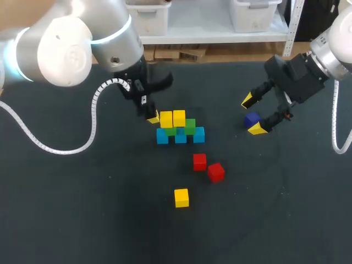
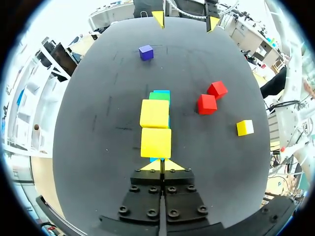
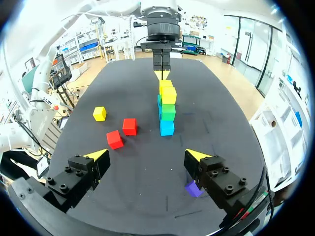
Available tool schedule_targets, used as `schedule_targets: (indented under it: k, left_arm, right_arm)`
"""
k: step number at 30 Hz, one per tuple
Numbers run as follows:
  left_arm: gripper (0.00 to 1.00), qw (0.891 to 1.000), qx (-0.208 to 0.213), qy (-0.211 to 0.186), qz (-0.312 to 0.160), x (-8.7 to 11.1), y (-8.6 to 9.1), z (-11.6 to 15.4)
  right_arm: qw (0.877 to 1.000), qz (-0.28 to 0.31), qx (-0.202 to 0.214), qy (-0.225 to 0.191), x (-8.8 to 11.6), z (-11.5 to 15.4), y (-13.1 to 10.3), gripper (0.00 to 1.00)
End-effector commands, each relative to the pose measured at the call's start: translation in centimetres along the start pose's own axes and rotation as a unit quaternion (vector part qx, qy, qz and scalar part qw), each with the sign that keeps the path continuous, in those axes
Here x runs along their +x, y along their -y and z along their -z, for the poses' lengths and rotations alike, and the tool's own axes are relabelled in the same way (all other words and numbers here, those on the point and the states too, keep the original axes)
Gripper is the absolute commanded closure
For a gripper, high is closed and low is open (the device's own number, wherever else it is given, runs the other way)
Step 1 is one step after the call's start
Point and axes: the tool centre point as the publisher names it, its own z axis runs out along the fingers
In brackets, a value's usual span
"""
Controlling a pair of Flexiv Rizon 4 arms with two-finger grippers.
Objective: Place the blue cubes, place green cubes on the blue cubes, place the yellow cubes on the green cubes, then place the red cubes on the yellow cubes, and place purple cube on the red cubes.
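the stack sits mid-worktop point(image 1: 82, 220): three blue cubes point(image 1: 180, 136) in a row, slightly apart, two green cubes point(image 1: 190, 126) on top of them, and two yellow cubes point(image 1: 179, 117) side by side on the green ones. the yellow pair sits toward the left arm's end of the row, so the far green cube shows bare on top.

the left gripper point(image 1: 152, 116) hangs just beside that end of the stack. in its wrist view its yellow tips meet with nothing between them, closed and empty, right up against the nearest yellow cube.

two red cubes point(image 1: 199, 161) lie near each other on the worktop in front of the stack, one square, the other turned at an angle. a loose yellow cube point(image 1: 181, 197) lies further out, apart from them.

the right gripper point(image 1: 252, 114) is well off to the stack's right, fingers spread wide and holding nothing. the purple cube point(image 3: 193, 189) rests on the worktop under it, close beside one finger.
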Motion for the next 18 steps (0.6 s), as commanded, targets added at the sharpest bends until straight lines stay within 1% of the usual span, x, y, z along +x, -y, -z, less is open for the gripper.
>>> schedule_targets:
  k: [1,11,18]
  left_arm:
    - [1.00,1.000,0.003,-0.002,-0.001,-0.15,-0.20,-0.15]
    - [1.00,1.000,0.005,-0.003,-0.002,-0.28,-0.21,-0.30]
    - [1.00,1.000,0.006,-0.008,0.003,0.11,0.04,-0.33]
  right_arm:
    - [1.000,0.000,-0.001,0.001,0.02,-0.04,0.07,0.00]
    - [1.000,0.000,-0.001,0.001,0.02,-0.04,0.07,0.00]
    - [1.000,0.000,-0.001,0.001,0.02,-0.04,0.07,0.00]
